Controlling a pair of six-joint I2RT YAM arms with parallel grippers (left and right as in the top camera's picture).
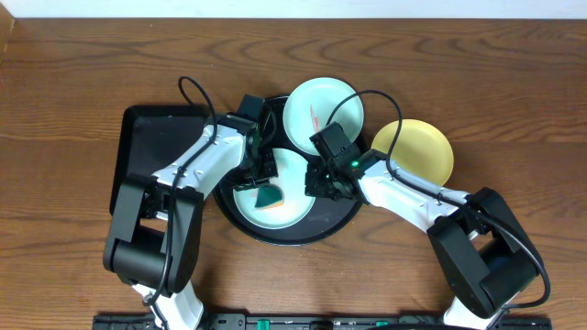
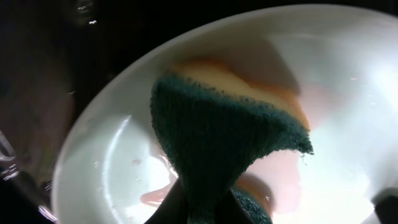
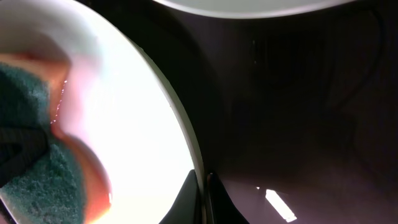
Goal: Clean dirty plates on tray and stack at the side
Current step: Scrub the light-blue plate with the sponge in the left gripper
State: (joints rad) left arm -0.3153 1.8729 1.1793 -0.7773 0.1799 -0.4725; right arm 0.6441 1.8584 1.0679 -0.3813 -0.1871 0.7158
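A light blue plate [image 1: 292,207] lies in the round black tray [image 1: 332,220]. My left gripper [image 1: 260,176] is shut on a green-and-yellow sponge [image 1: 269,195] and presses it on that plate; the sponge [image 2: 224,130] and a thin red smear [image 2: 155,196] show in the left wrist view. My right gripper [image 1: 321,183] is shut on the plate's right rim [image 3: 186,143]. A second light blue plate [image 1: 323,112] with a red smear lies on the tray's far edge. A pale yellow plate [image 1: 415,148] lies on the table to the right.
A rectangular black tray [image 1: 151,147] lies at the left, next to the round tray. Brown wood-grain table [image 1: 83,73] surrounds everything.
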